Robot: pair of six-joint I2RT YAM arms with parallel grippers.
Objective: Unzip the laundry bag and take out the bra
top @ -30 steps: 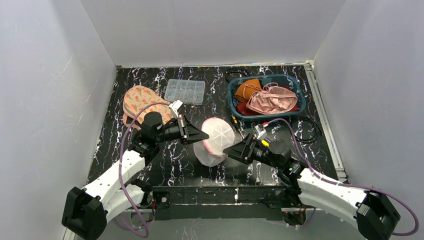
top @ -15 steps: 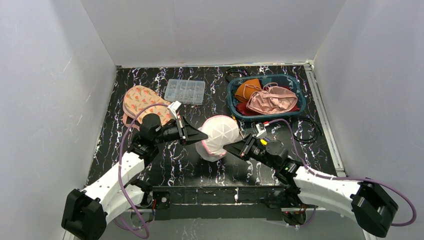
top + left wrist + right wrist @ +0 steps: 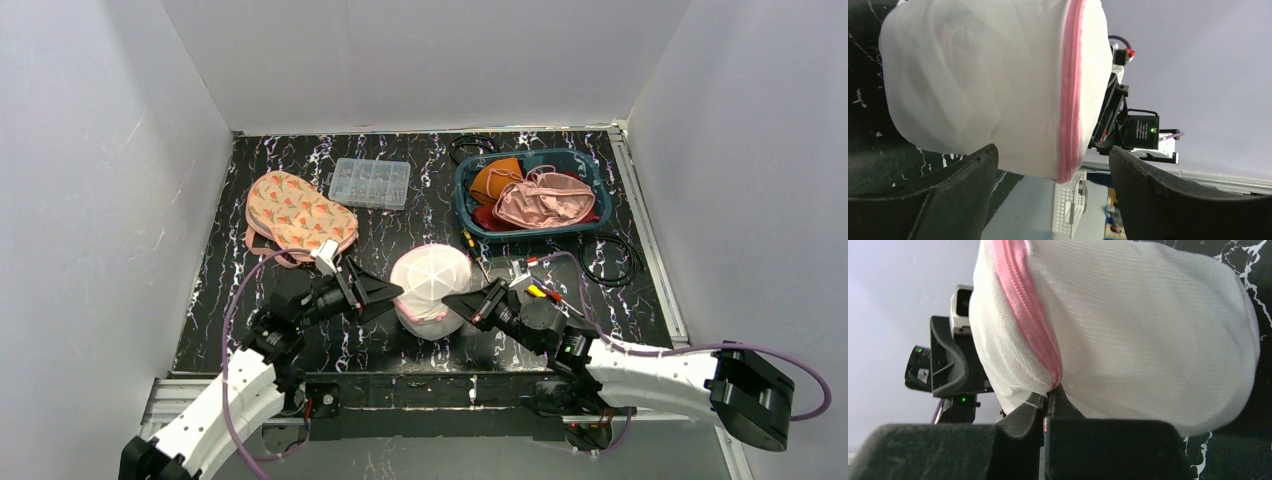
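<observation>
Black, white-veined tabletop point(image 3: 425, 215).

White mesh laundry bag point(image 3: 430, 283): dome-shaped with pink zipper trim, near the front edge and between the 2 arms. The mesh shows only blurred folds inside, so the bra cannot be picked out. Cannot tell whether the zipper is open.

Left gripper point(image 3: 393, 291): at the bag's left side. In the left wrist view its 2 fingers point(image 3: 963, 175) stand wide apart. The bag bulges just beyond the tips and is not clamped.

Right gripper point(image 3: 452, 298): at the bag's right side. In the right wrist view both fingers are pressed together, pinching the pink trim point(image 3: 1030, 315) where it meets their tips.

Back right: teal plastic basket point(image 3: 462, 200) holding orange, pink and dark red garments.
Back centre: clear plastic compartment box point(image 3: 370, 182).
Back left: peach patterned backpack, lying flat.
Right of the bag: black cable loops point(image 3: 612, 260).
</observation>
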